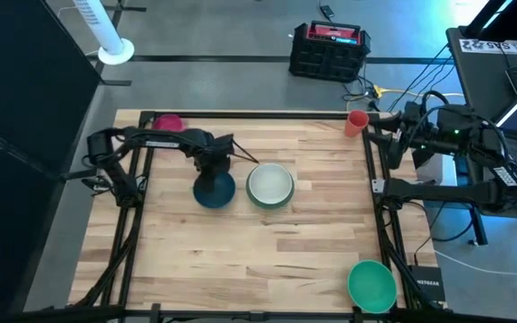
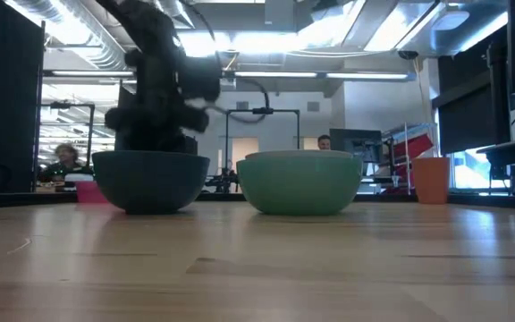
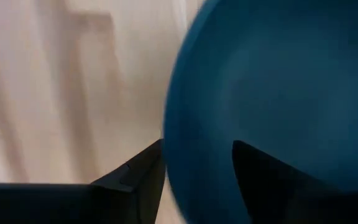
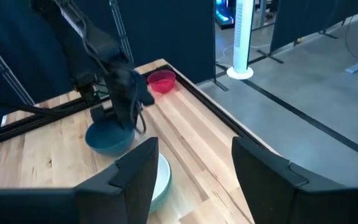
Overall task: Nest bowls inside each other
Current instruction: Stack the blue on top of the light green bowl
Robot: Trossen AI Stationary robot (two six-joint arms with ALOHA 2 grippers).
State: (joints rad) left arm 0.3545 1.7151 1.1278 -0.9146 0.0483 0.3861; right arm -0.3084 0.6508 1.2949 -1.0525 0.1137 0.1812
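The dark teal bowl (image 1: 215,192) stands on its base left of the table's middle. My left gripper (image 3: 197,155) hangs over its far rim, pointing down and open, one finger inside the bowl and one outside. Just to its right, the white bowl (image 1: 270,183) sits nested in the sage green bowl (image 2: 300,184). The bright green bowl (image 1: 372,285) stands at the near right corner, and the magenta bowl (image 1: 170,123) at the far left edge. My right gripper (image 4: 194,177) is open, raised beyond the table's right side, with nothing between its fingers. My left gripper comes down from above astride the teal bowl's far rim (image 3: 169,149), one finger (image 3: 135,183) outside the wall and the other (image 3: 272,180) inside the hollow. Whether either finger touches the rim I cannot tell. The bowl stands upright on the table.
An orange cup (image 1: 357,122) stands at the far right edge. The near half of the tabletop (image 1: 240,260) is bare wood except for the bright green bowl. The left arm (image 1: 151,142) reaches in from the far left. A black frame rail (image 1: 375,179) runs along the right side.
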